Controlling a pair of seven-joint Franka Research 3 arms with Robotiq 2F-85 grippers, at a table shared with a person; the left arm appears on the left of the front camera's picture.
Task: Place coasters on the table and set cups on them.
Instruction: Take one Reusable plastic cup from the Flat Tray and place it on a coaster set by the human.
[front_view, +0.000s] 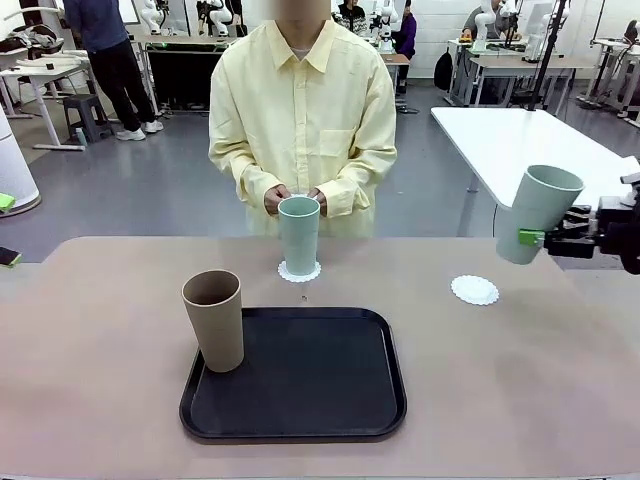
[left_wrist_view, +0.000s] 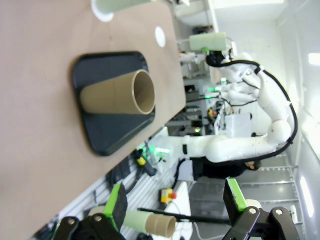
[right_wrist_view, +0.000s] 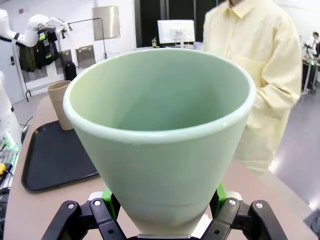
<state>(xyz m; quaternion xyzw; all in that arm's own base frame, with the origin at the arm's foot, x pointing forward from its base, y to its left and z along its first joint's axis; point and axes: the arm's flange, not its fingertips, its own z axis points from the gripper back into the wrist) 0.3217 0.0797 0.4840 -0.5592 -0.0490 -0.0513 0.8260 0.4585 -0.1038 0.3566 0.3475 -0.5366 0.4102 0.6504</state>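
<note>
Now the right end effector (front_view: 532, 238) grips a tall, pale mint green cup with no handle (front_view: 537, 212), holding it up in the air over the right side of the beige counter (front_view: 100, 400). The cup leans a little, with its wide mouth up. The bare, round white lacy coaster (front_view: 474, 290) lies flat, down and to the left of it, nearest this arm. The left end effector (left_wrist_view: 175, 202) hangs wide apart, holding nothing.

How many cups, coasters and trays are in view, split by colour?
Mint green cups: 2 (standing cup, held cup)
Tan cup: 1
White coasters: 2 (covered coaster, bare coaster)
Black tray: 1
Total: 6
</note>
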